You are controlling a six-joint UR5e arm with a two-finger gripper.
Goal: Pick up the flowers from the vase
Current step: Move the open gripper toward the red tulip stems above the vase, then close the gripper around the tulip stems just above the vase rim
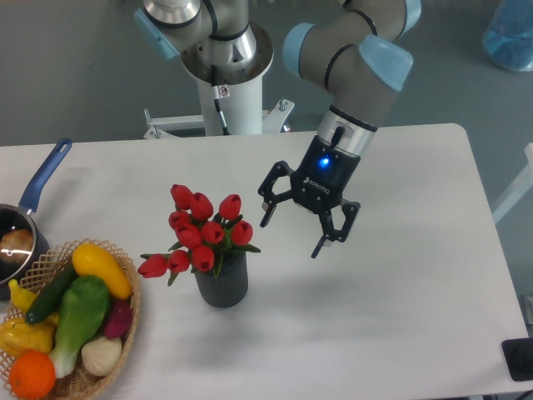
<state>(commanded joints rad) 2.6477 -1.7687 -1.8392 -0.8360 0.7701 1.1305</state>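
1. Left of the pincer (293,231) and a little lower in the frame, the flowers (201,231) stand in the vase (221,280) on the worktop (400,292); the nearest bud lies just beside the pincer's left finger, apart from it.
2. Pincer state: fingers spread apart, nothing between them, tips pointing downward and slightly tilted; it hangs above the worktop, touching nothing.
3. Long axis of the bunch: roughly upright, stems down in the vase, buds fanning upward and leftward, with a few heads drooping over the rim on the far side from the pincer.
4. Judgement: the coming move turns on a short leftward travel, so that the open fingers straddle the bunch above the vase rim.
5. Only one arm is present.
6. Writing: a small pale mark sits on the pincer body beside its blue light, too small to read; no other labels are legible.
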